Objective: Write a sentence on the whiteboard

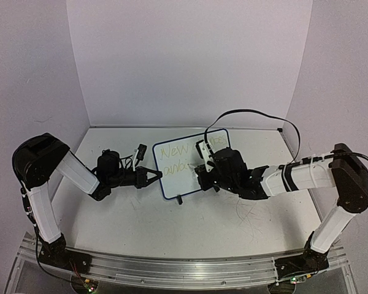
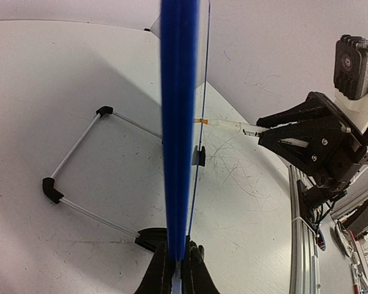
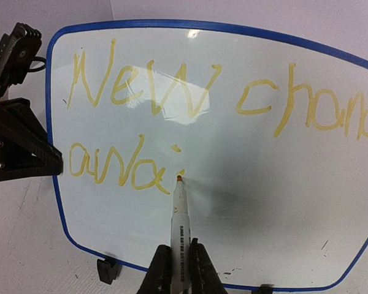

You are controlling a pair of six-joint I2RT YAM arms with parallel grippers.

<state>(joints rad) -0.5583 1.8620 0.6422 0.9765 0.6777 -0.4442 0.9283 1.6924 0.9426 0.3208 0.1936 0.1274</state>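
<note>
The whiteboard [image 1: 175, 184] stands upright mid-table, blue-framed. The sentence [image 1: 179, 151] is in pale yellow: "New chan…" on the first line [image 3: 172, 86], with "awa" and a dot below it. My left gripper [image 1: 159, 176] is shut on the board's left edge, and the blue frame [image 2: 179, 122] runs up from its fingertips [image 2: 179, 263]. My right gripper [image 3: 180, 269] is shut on a white marker [image 3: 180, 220]. The marker's orange tip touches the board just right of "awa". From the left wrist view the marker [image 2: 230, 125] meets the board's face.
A wire stand [image 2: 80, 177] props the board from behind, and black feet [image 3: 107, 269] sit under its lower edge. Thin grey scribbles [image 1: 248, 211] mark the tabletop near my right arm. A black cable [image 1: 251, 113] arcs over the back right. White walls enclose the table.
</note>
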